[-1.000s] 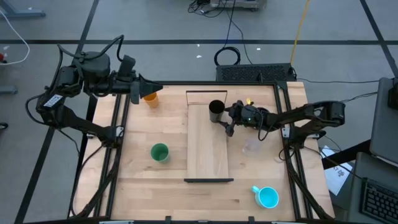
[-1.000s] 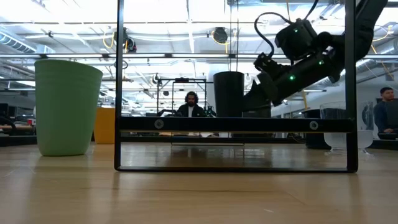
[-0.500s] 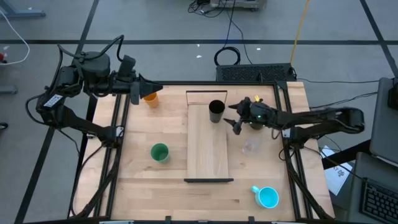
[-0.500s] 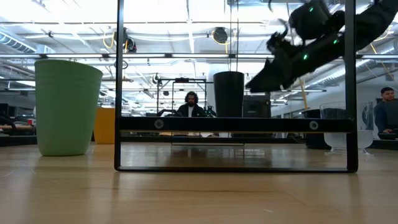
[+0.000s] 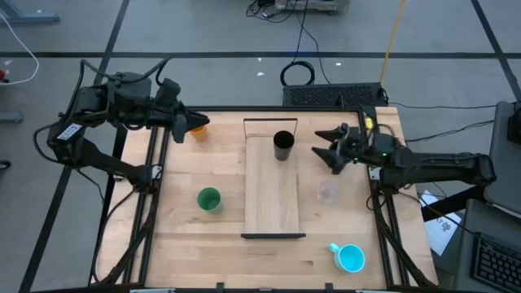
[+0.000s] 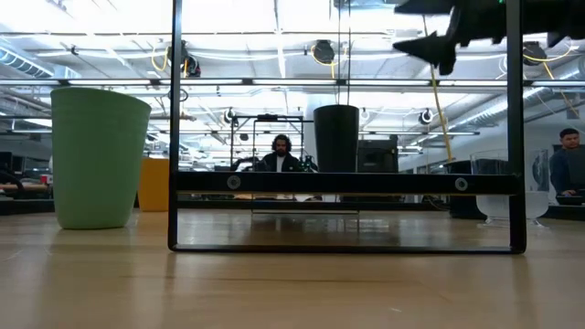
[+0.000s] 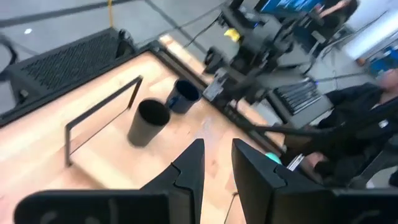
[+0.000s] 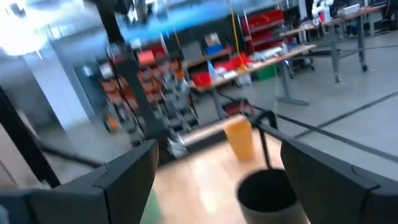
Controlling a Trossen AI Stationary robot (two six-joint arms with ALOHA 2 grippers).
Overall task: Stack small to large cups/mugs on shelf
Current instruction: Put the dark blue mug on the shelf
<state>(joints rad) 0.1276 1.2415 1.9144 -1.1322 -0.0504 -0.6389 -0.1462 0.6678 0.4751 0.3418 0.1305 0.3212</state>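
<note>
A tall black cup [image 5: 282,145] stands upright on its base at the far end of the shelf [image 5: 273,199]. My right gripper [image 5: 321,143] hovers open to the cup's right, high above the table [image 6: 413,27], pointing at the cup [image 8: 267,193]. A dark mug [image 7: 183,96] sits right of the black cup; my right arm hides it from above. The orange cup [image 5: 199,129] stands at the far left, partly under my raised left gripper [image 5: 194,123], whose fingers [image 7: 217,149] show a narrow empty gap. The green cup [image 5: 209,199], clear cup [image 5: 328,192] and blue mug [image 5: 351,258] stand on the table.
A dark mat [image 5: 334,95] lies beyond the table's far edge. Upright black frame bars [image 6: 174,128] stand near the table's sides. Bare wood lies between the green cup and the shelf. A person [image 6: 281,155] sits in the room behind.
My right gripper has risen and drawn back from the black cup toward the table's right edge, tipping from slanting down to about level, its fingers still open. The black cup has stayed upright on the shelf. My left gripper has tipped slightly downward.
</note>
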